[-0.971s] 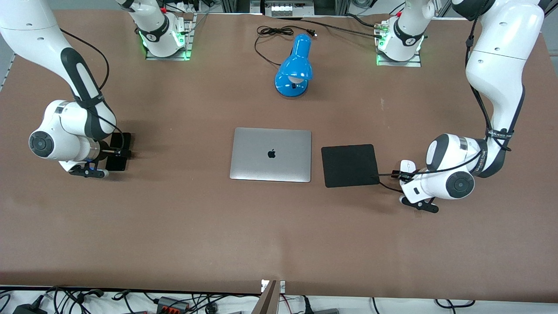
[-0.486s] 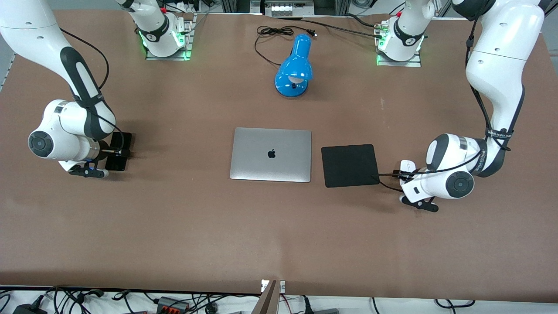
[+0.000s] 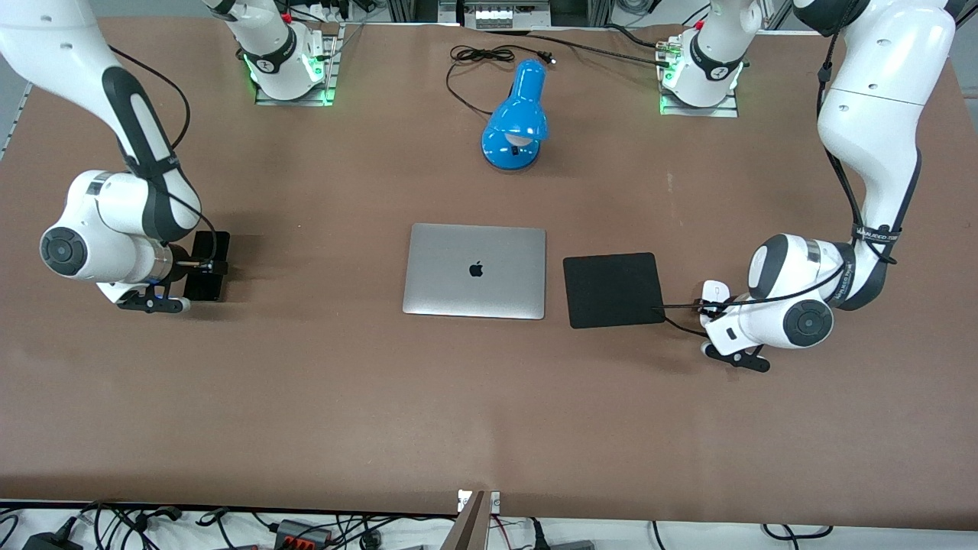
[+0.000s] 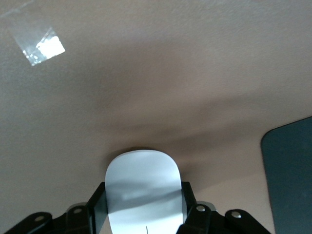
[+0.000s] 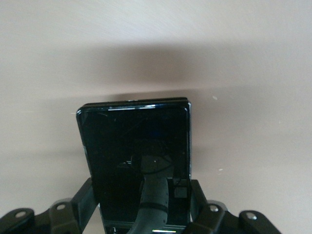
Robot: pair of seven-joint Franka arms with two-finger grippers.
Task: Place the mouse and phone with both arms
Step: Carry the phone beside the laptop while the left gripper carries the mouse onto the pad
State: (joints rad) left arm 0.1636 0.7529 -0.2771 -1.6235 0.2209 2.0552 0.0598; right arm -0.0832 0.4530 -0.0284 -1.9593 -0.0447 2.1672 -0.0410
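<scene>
Two robot arms have each taken hold of an item on a brown worktop [image 3: 306, 397] with a closed silver laptop [image 3: 474, 270] at its centre. Toward the left arm's end of the worktop from the laptop, just past the square black mouse pad [image 3: 613, 290], the left hand [image 4: 142, 214] is clenched on the sides of the white mouse [image 3: 715, 291], which sits low at the worktop surface; whether it has lifted clear cannot be told. Well apart from the laptop toward the right arm's end, the right hand [image 5: 141, 209] grips the black phone [image 3: 206, 266] across its two long edges near the middle of their length, the slab projecting on both sides of the fingers. Both items look light and rigid but glossy, so likely to slip: the mouse's curved shell gives little flat purchase, and the phone, held near its middle, may tilt under its own length. A blue desk lamp [image 3: 516, 122] stands farther from the front camera than the laptop.
</scene>
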